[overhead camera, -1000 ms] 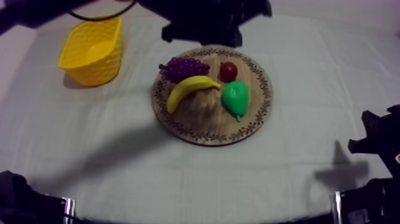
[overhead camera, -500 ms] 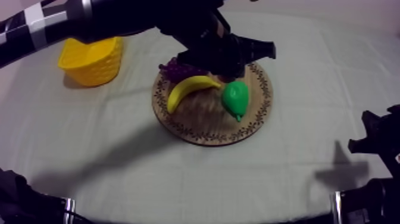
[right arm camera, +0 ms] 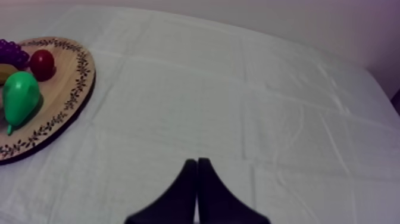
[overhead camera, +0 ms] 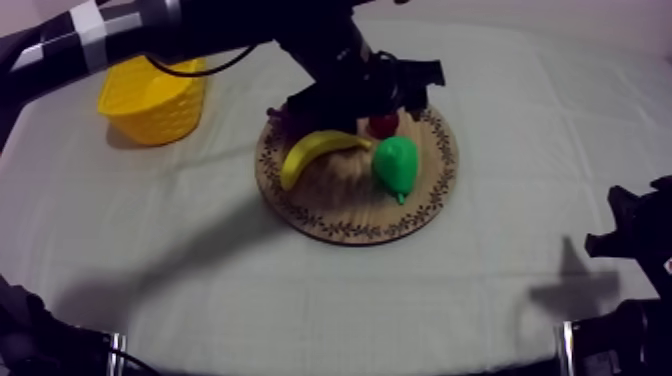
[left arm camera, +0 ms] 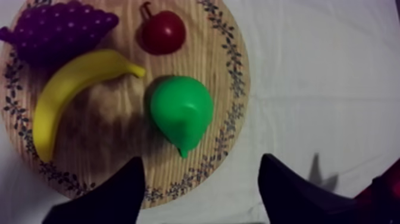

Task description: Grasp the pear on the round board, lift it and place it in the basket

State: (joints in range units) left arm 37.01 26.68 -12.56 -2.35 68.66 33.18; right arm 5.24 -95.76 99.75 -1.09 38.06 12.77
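Top view: the left arm (overhead camera: 300,50) is seen stretched in from the upper left over the far rim of the wooden board (overhead camera: 345,222), its dark head above the small red fruit (overhead camera: 382,125). The right arm (overhead camera: 630,240) is noted low at the right edge of the counter (overhead camera: 300,300). The pear (overhead camera: 396,163) is recorded lying on the board, just right of the banana (overhead camera: 315,152), narrow tip toward the near rim. One yellow basket (overhead camera: 155,95) is noted well apart, at the far left. Left wrist view: the left claw (left arm camera: 202,159) is seen wide open, nothing held or touched, its two black fingers (left arm camera: 119,190) spread above the board's rim with the pear's tip just ahead between them. The pear is seen smooth and bright green. Counted on the one board: one pear, one banana, one bunch of grapes (left arm camera: 56,30), one small red fruit. Right wrist view: the right claw (right arm camera: 197,164) is seen closed on nothing, fingers pressed into a narrow wedge over bare cloth, well apart from the board.
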